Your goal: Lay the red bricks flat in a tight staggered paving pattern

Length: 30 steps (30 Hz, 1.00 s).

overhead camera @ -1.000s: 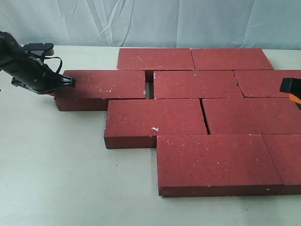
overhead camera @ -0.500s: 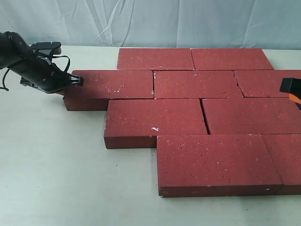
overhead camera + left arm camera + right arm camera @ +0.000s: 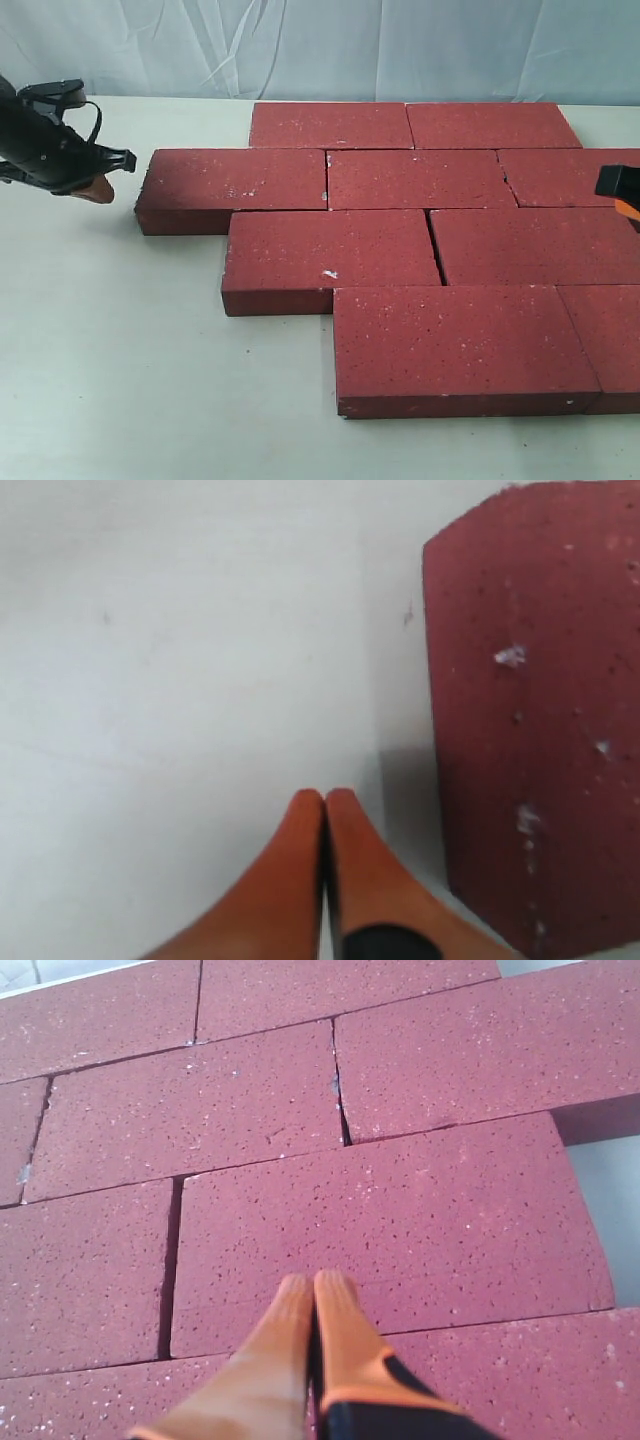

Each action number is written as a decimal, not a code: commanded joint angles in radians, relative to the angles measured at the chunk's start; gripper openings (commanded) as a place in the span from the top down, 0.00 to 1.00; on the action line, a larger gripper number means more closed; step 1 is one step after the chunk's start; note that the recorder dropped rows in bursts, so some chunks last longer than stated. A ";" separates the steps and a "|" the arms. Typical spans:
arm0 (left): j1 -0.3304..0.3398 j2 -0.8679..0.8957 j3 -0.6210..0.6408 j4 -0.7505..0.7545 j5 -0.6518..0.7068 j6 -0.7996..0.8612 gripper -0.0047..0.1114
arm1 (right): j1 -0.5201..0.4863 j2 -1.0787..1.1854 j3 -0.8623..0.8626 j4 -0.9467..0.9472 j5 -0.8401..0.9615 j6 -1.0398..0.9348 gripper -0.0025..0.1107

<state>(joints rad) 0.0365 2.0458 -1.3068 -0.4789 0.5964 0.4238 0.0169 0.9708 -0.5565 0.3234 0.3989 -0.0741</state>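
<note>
The table (image 3: 120,380) carries the red bricks (image 3: 400,240), all lying flat in four staggered rows. As landmark I take the end brick (image 3: 235,178), the outermost one of the second row on the left arm's side. The rest of the field spreads away from it toward the right arm's side, with one row behind it and two rows in front of it, nearer the camera. The left gripper (image 3: 98,188) hovers over bare table just beside the free short end of the end brick and does not touch it; in the left wrist view its orange fingers (image 3: 290,880) are pressed together with nothing between them. The right gripper (image 3: 314,1282) is well apart from the end brick, above the opposite side of the field, also closed and empty. Compared with one second ago, the end brick has slid against its neighbour in the row, so the dark opening there is now only a thin seam (image 3: 327,180). The left gripper, which pressed on that brick's end, has drawn back. In my judgement the danger now is at the slanted gap (image 3: 433,245) in the row in front of the end brick: a push off the centre could turn a brick instead of sliding it, and a too strong push could reopen closed seams.
</note>
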 commanded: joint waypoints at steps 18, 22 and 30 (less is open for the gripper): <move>-0.373 -0.149 0.222 -0.021 -0.131 -0.057 0.96 | -0.004 0.001 -0.007 0.022 0.047 -0.003 0.98; -0.413 -0.149 0.222 -0.039 -0.166 -0.057 0.96 | -0.004 0.001 -0.007 0.022 0.049 -0.003 0.98; -0.419 -0.149 0.222 -0.069 -0.175 -0.057 0.96 | -0.004 0.001 -0.007 0.022 0.051 -0.003 0.98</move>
<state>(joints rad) -0.3769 1.9072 -1.0863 -0.5286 0.4298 0.3713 0.0169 0.9708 -0.5565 0.3482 0.4505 -0.0741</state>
